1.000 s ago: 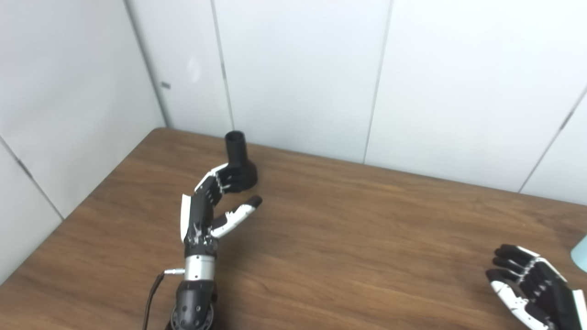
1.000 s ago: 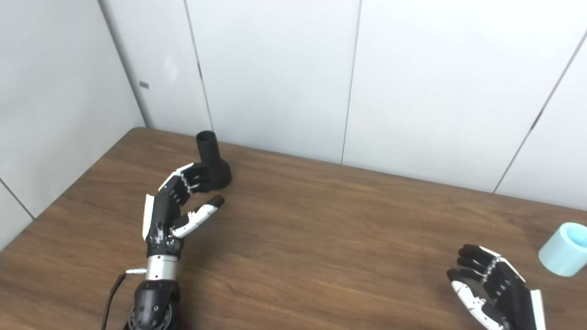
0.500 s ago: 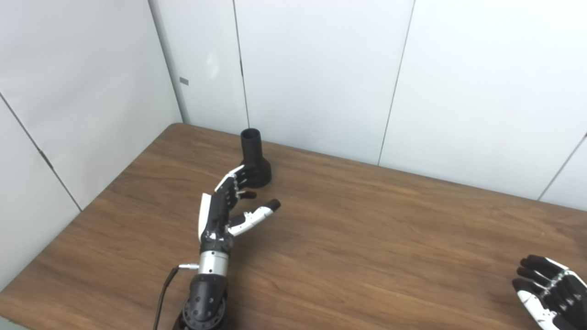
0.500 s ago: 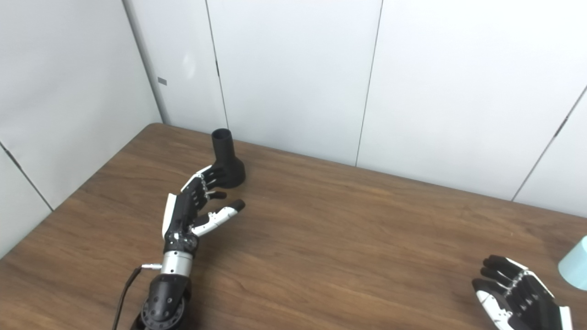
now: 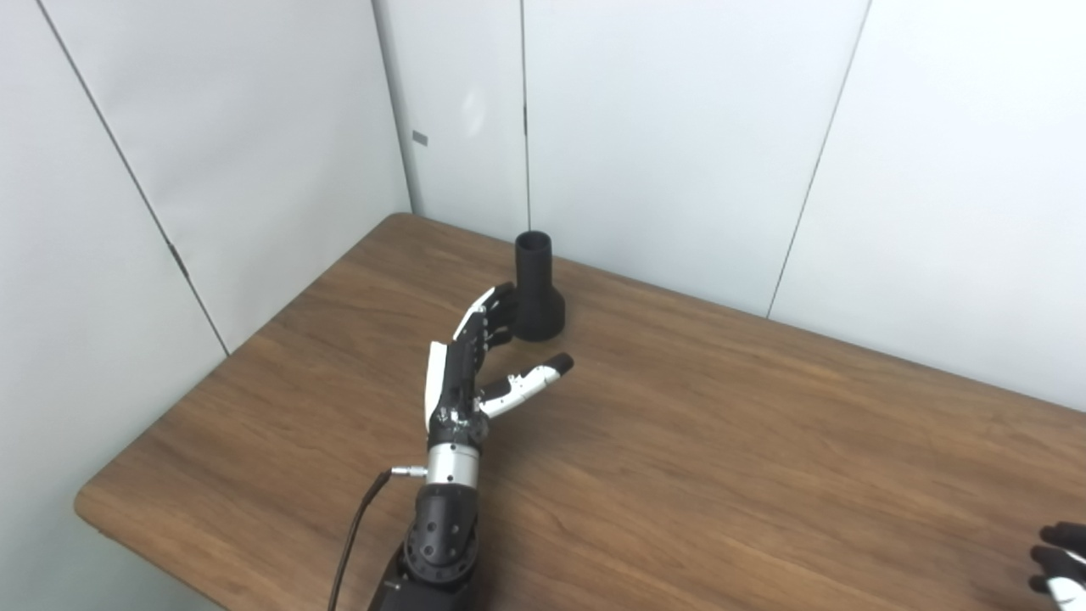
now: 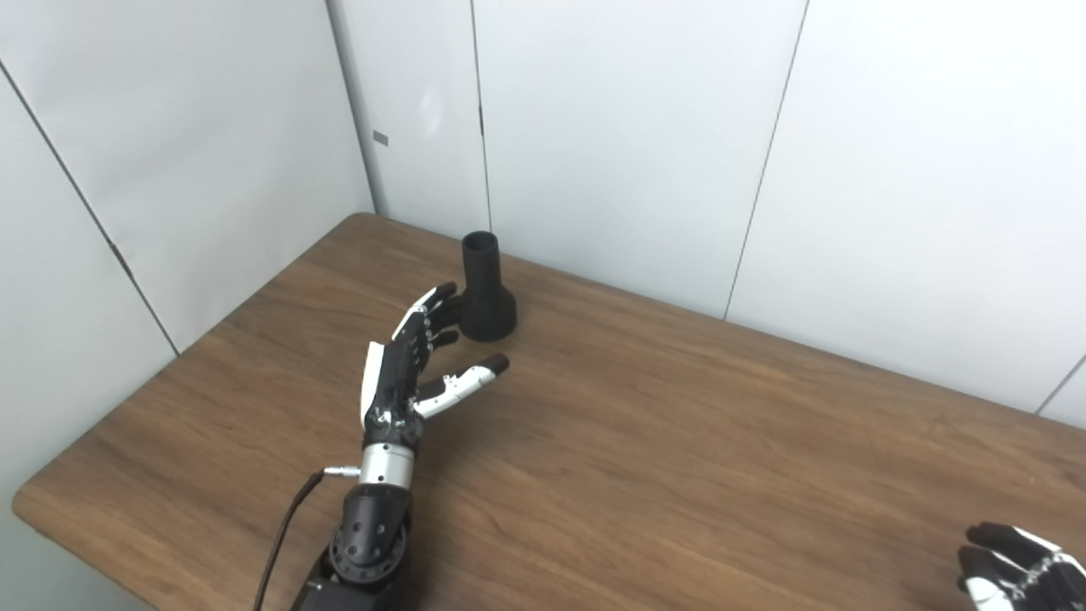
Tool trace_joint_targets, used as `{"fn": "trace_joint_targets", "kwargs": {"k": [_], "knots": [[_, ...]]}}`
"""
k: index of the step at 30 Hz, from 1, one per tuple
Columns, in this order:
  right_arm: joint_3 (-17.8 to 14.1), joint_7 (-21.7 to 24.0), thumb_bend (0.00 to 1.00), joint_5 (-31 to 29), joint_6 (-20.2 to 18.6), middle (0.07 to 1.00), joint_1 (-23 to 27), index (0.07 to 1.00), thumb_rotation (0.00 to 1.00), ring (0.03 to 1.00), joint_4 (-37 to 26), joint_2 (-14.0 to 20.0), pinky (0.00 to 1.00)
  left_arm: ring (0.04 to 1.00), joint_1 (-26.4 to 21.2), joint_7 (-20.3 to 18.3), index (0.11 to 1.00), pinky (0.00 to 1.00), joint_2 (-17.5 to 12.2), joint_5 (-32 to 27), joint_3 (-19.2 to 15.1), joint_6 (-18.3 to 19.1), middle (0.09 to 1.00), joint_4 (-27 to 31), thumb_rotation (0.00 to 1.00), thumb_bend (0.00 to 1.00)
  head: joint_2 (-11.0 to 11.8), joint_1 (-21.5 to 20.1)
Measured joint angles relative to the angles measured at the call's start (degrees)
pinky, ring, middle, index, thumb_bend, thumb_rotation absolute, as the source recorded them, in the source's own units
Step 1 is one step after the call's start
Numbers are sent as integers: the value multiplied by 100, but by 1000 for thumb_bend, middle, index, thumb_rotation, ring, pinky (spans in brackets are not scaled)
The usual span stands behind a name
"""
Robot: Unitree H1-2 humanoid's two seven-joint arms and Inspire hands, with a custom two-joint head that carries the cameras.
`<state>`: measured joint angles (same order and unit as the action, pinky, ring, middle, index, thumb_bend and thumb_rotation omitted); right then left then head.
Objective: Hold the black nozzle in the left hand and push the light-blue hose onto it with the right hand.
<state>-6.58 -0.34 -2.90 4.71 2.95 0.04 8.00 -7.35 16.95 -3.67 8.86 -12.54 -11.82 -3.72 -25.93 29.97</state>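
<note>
- The left hand [image 6: 407,365], a black and white robot hand on a black arm with a silver wrist ring, is stretched out over the table with its fingers [image 6: 431,316] apart and the thumb pointing to the right; it holds nothing.
- The fingertips of this hand reach the lower left side of the black nozzle; I cannot tell if they touch it or are only just beside it.
- The black plastic nozzle [image 6: 485,293], a narrow tube that widens into a round base, stands upright on its base near the far edge of the table, close to the wall, with its open mouth up.
- The right hand [image 6: 1014,567] shows only partly at the bottom right corner: some dark fingers, a little curled, above the table. Nothing can be seen in it, but if it is released or clenched I cannot tell.
- The brown wooden table [image 5: 721,458] has a rounded corner at the left.
- White wall panels [image 5: 670,127] with thin dark seams stand behind the table and at its left side.
- A thin black cable [image 5: 352,543] hangs from the left wrist.
- The light-blue hose is in neither view.
</note>
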Motion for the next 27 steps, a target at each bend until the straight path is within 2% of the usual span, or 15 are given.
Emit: {"fn": "trace_joint_targets", "kwargs": {"k": [8,14,20,22,25,27], "knots": [[-11,-2,414,18,2,602,30,554,486,579,60,6,451,827,-69,260,874,798,-10,142,-22,-62,851,-97,210,884,35,9],[-12,-1,420,16,2,598,30,551,484,573,62,9,441,865,-101,563,891,814,-29,499,-22,-268,870,-154,246,895,35,18],[-11,-3,444,30,-3,589,30,542,516,560,57,13,427,902,-105,672,922,863,-85,681,3,-178,899,-167,285,912,53,9],[-11,-3,447,31,-2,582,30,538,511,552,61,25,418,953,-100,520,984,897,-202,830,89,213,971,-145,400,969,53,26],[-15,-3,458,27,5,573,33,530,497,543,62,41,411,957,18,-12,999,869,-484,1022,297,1143,997,31,426,998,53,26],[-34,-3,459,22,6,575,30,532,496,544,63,41,412,957,98,-189,1000,862,-567,1039,364,1453,998,120,419,1000,53,26]]}}
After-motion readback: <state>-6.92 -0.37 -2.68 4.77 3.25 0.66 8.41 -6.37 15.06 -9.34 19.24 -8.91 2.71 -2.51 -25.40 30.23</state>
